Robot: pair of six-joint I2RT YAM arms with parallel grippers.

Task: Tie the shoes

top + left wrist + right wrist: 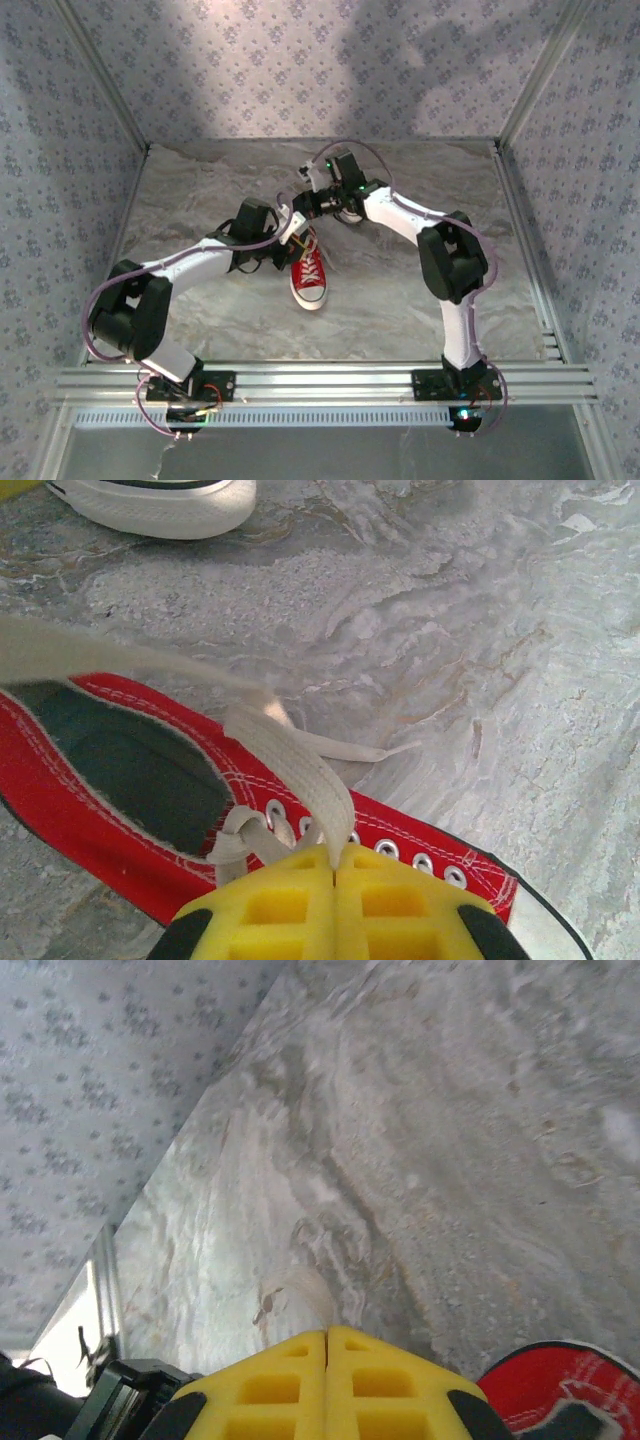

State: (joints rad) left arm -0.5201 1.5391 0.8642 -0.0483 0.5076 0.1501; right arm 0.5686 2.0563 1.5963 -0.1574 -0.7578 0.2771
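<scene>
One red shoe (308, 272) lies mid-table, white toe cap toward the arms. In the left wrist view, this shoe (110, 820) shows its open mouth and eyelets. My left gripper (333, 860) is shut on a flat white lace (300, 765) rising from the top eyelets, and it hovers over the shoe's heel end (290, 238). My right gripper (327, 1336) is shut on a thin, blurred lace strand (312, 1298); it is held just beyond the shoe (306, 200). The second shoe (350, 213) is mostly hidden under the right arm; its white sole (160, 505) shows.
The marbled grey table top (400, 290) is walled by patterned panels at the back and sides. An aluminium rail (320, 382) runs along the near edge. Both forearms meet over the table's centre, with open room to the right and front.
</scene>
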